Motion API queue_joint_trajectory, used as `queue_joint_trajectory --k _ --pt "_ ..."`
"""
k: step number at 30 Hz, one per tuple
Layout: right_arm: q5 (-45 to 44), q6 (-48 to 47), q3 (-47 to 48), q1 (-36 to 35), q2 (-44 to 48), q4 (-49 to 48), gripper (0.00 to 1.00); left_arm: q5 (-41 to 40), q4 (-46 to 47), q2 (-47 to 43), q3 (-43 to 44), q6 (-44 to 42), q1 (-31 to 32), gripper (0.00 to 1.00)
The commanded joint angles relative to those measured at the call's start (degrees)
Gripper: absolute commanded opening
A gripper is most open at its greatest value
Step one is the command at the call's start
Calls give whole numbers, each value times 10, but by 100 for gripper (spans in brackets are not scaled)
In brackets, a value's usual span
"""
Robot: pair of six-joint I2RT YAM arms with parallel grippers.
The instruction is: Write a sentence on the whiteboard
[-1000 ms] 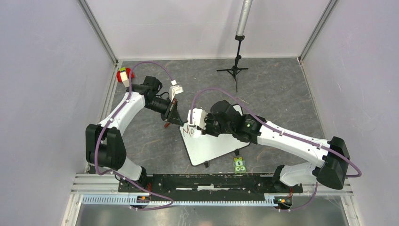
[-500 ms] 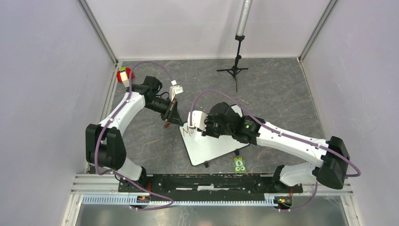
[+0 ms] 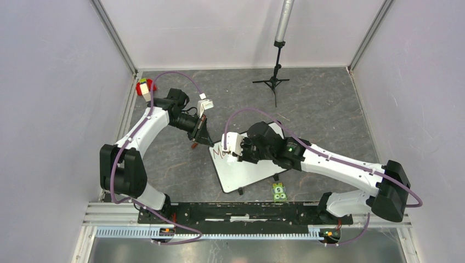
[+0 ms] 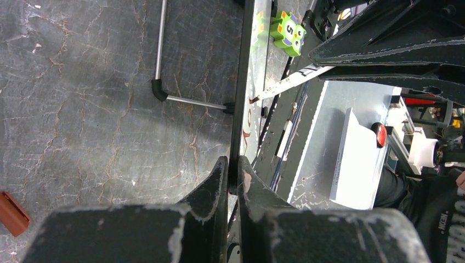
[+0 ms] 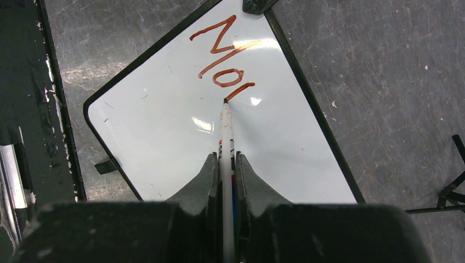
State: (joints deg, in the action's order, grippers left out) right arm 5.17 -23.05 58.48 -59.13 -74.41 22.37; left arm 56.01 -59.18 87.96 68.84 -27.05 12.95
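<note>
The whiteboard (image 3: 249, 170) lies tilted on the table, its far left corner raised. My left gripper (image 3: 202, 134) is shut on its thin black rim (image 4: 239, 82), which the left wrist view shows edge-on between the fingers. My right gripper (image 5: 225, 161) is shut on a white marker (image 5: 225, 123). The marker's tip touches the whiteboard (image 5: 181, 148). The sentence (image 5: 222, 52) reads "Mo" in reddish-brown, followed by a short slanted stroke that ends at the tip. The same writing shows as the sentence (image 3: 220, 152) at the board's upper left corner.
A brown marker cap (image 4: 12, 212) lies on the table left of the board. A green number block (image 3: 279, 191) sits by the board's near edge. A black tripod stand (image 3: 272, 82) is at the back. A red object with a block (image 3: 143, 89) is at the far left.
My right gripper has slid the marker slightly right and nearer across the board, adding a short stroke after "Mo". The left arm and the board have not moved.
</note>
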Motion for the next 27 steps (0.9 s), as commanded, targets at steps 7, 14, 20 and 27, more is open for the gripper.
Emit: queue_joint_trajectory --k 7,14,20,27 --pt "-19 -1 39 31 -2 4 0 -3 -1 -4 14 -20 7 2" --pt "-4 -4 44 32 -3 7 0 -4 -1 -2 15 -20 7 2" --pt "24 -8 41 32 26 14 0 -4 -1 -4 16 -18 7 2" --pt "42 -9 25 30 28 20 0 -5 -1 -7 14 -17 8 2"
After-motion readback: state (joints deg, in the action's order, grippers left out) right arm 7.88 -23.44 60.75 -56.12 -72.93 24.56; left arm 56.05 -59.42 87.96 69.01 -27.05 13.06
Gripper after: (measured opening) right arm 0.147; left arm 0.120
